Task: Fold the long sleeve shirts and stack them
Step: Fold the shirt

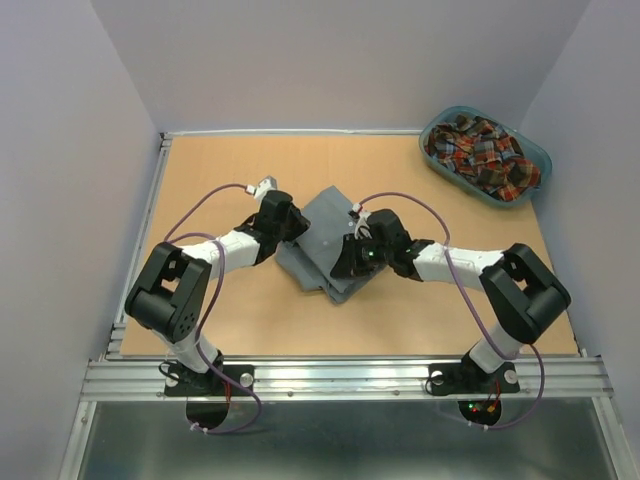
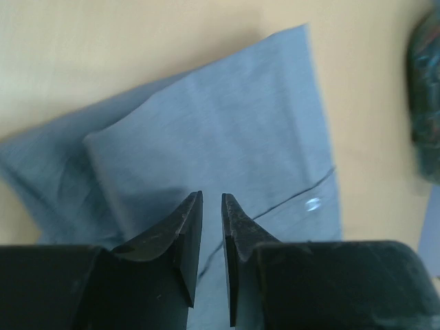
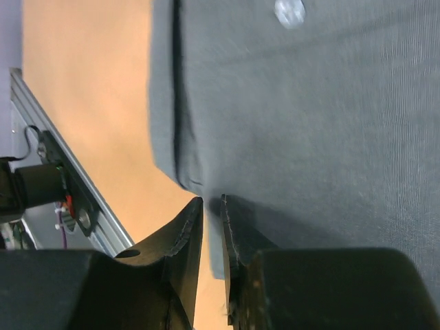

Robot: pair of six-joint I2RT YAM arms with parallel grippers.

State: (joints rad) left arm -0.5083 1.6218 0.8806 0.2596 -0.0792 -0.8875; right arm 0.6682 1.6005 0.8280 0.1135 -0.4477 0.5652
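The grey long sleeve shirt (image 1: 325, 240) lies folded into a compact pad at the table's middle, a button (image 2: 313, 203) showing on its top layer. My left gripper (image 1: 293, 226) is above its left side. In the left wrist view the gripper (image 2: 212, 196) has its jaws a narrow slit apart over the grey shirt (image 2: 227, 124), with no pinch visible. My right gripper (image 1: 350, 262) is at the near right edge. There the gripper (image 3: 212, 199) has its jaws drawn close above the grey shirt (image 3: 309, 124). The plaid shirt (image 1: 480, 155) lies crumpled in the basket.
The teal oval basket (image 1: 541, 158) sits at the far right corner, also blurred at the right edge as the basket (image 2: 427, 89). The metal rail (image 3: 62, 185) runs along the table's near edge. Bare wood surrounds the grey shirt.
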